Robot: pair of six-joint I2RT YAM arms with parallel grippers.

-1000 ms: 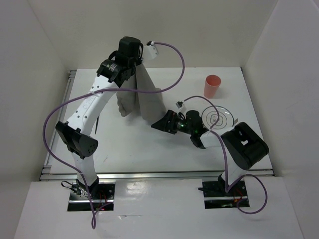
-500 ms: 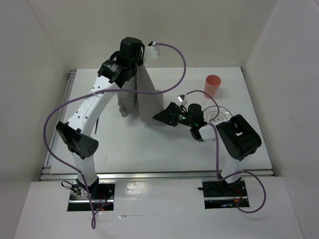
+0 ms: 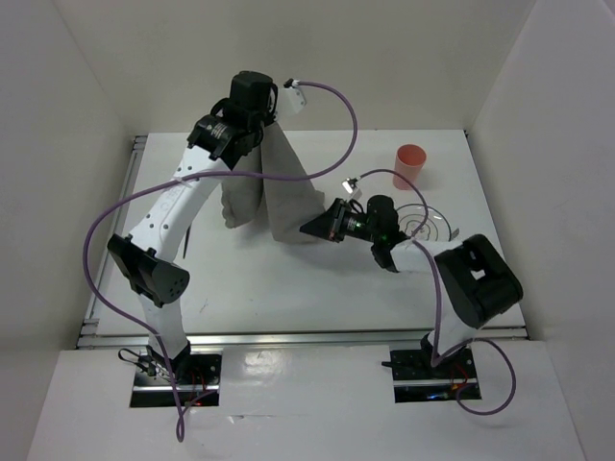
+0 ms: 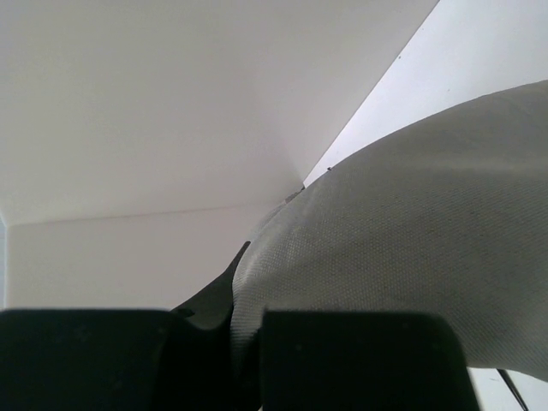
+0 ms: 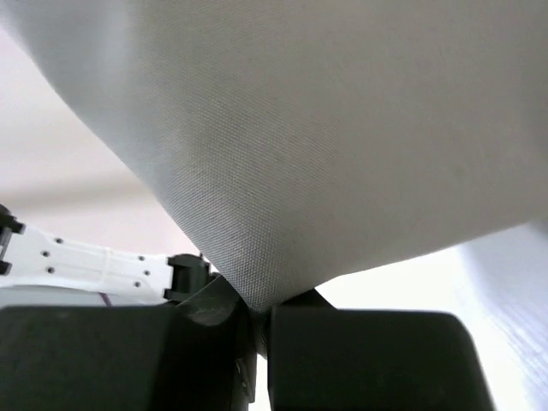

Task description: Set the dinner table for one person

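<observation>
A grey cloth mat [image 3: 283, 187] hangs over the white dinner table [image 3: 288, 283]. My left gripper [image 3: 267, 123] is raised at the back and shut on the mat's top edge; in the left wrist view the weave [image 4: 411, 248] runs down between the dark fingers [image 4: 244, 318]. My right gripper [image 3: 309, 229] is low, near the table's middle, shut on the mat's lower right corner. In the right wrist view the cloth [image 5: 325, 145] narrows to a point pinched between the jaws [image 5: 261, 312].
A pink cup [image 3: 410, 165] stands at the back right. A clear glass plate [image 3: 428, 223] lies in front of it, partly under the right arm. A thin dark utensil [image 3: 189, 240] lies by the left arm. White walls surround the table.
The right gripper, open a second ago, rose a little at the hanging mat and shut on its lower corner. The left gripper kept its hold up high.
</observation>
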